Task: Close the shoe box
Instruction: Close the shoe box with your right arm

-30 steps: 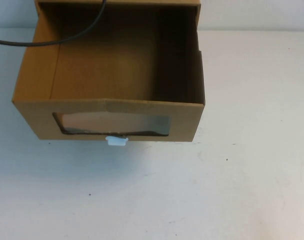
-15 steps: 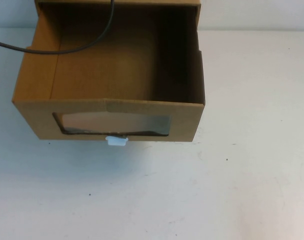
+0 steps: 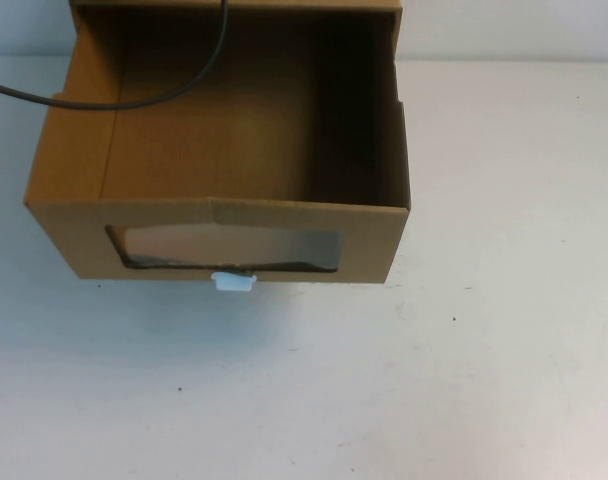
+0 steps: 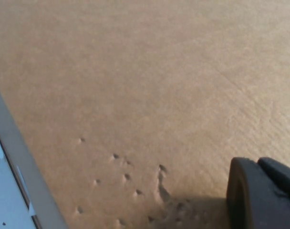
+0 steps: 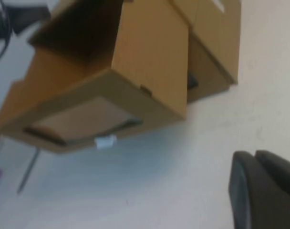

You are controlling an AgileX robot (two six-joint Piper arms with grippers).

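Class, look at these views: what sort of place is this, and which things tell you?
Probably a robot test bench: a plain white table, one open shoe box, a black cable. The left gripper sits against cardboard; the right gripper hangs above the table.

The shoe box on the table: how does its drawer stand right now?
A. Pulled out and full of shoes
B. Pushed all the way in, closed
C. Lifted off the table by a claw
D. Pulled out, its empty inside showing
D: in the high view the shoe box has its drawer pulled out toward the camera, bare cardboard floor showing, white pull tab below the window; neither the left claw nor the right claw holds it.
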